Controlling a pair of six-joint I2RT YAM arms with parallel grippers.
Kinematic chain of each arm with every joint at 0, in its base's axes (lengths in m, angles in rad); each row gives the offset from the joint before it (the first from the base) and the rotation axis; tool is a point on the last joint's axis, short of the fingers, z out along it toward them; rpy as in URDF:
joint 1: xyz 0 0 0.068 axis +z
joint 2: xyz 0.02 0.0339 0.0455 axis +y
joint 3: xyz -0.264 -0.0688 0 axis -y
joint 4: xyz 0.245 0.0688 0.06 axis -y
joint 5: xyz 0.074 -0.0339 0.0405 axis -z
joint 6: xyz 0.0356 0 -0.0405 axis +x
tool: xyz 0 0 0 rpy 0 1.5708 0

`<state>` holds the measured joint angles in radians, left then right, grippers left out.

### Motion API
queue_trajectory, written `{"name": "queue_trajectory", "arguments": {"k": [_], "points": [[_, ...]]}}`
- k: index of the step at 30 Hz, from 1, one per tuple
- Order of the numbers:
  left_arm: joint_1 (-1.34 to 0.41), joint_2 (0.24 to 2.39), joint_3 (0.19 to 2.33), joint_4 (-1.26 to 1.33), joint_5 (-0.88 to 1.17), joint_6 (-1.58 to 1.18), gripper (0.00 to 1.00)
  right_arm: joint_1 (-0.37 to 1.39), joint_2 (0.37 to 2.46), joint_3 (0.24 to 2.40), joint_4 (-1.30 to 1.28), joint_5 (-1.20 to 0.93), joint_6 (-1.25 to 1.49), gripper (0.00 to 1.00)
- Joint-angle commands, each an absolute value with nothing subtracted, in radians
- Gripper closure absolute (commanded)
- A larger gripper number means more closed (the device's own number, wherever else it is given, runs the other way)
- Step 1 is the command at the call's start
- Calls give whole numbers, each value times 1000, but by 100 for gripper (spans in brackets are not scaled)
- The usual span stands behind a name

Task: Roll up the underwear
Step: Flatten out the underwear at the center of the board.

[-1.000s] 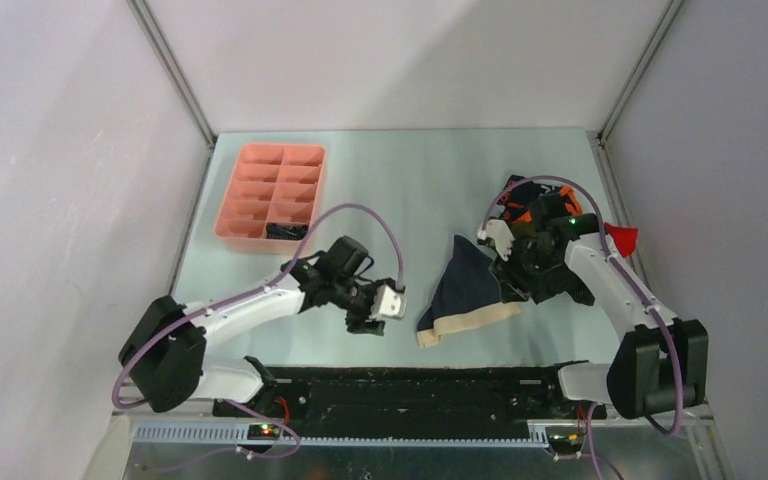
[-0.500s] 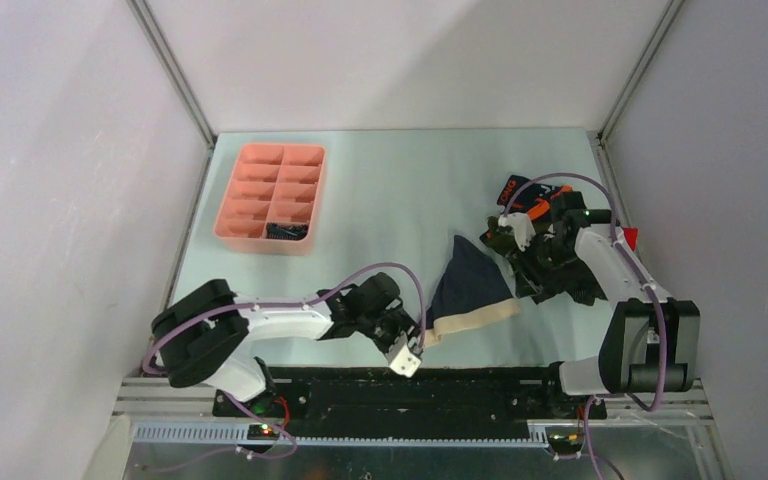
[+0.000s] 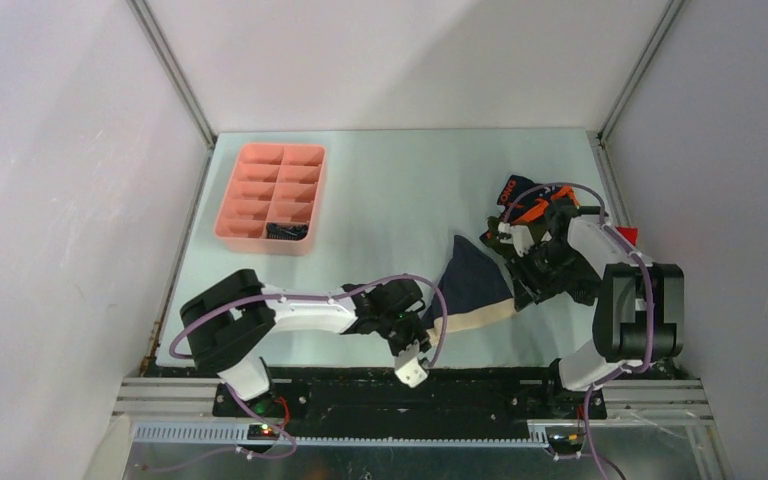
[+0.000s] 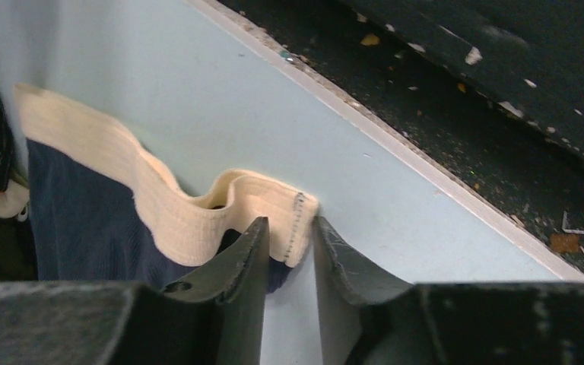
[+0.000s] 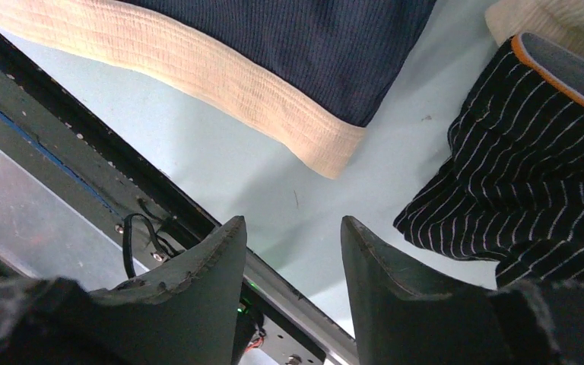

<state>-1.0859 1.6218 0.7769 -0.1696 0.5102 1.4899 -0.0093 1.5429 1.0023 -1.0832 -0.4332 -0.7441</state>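
Swinging further along the near edge than half a second ago, my left claw (image 4: pixel 289 228) is now reaching the navy briefs (image 3: pixel 470 285), which are lying on the tabletop (image 3: pixel 400 180) between my two arms, close to its near edge. I am narrowing this claw on the near left corner of the beige waistband (image 4: pixel 160 205); the cloth is filling the gap between the fingers and rippling up just behind them. My right arm is folding back more tightly than before, and my right claw (image 5: pixel 289 228) is hanging wide over bare tabletop, gripping nothing, with the waistband's other end just ahead of it. Beside that claw the striped briefs (image 5: pixel 532 175) are spilling from the pile (image 3: pixel 550 270) of other underwear at the right, which is lying a little apart from the navy pair's far corner. Well apart at the far left the pink tray (image 3: pixel 270 195) is sitting with something dark in one near compartment.
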Motion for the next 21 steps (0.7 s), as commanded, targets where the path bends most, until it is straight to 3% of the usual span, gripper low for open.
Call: {"name": "queue_trajectory", "arguments": {"k": [1,10,18,19,21], "points": [[-1101,1673,780,-331,484,1574,73,14,1582,1015,-1078,-444,-667,46],[-1102,1653,754,-343,454,1546,98,41,1680,1015,-976,-371,-551,50],[-1102,1633,728,-288,428,1457,100,32,1743,1015,-936,-341,-502,52],[-1100,1629,725,-273,426,1446,100,33,1750,1015,-939,-359,-499,54],[-1097,1625,722,-248,416,1410,100,40,1769,1015,-938,-381,-500,66]]}}
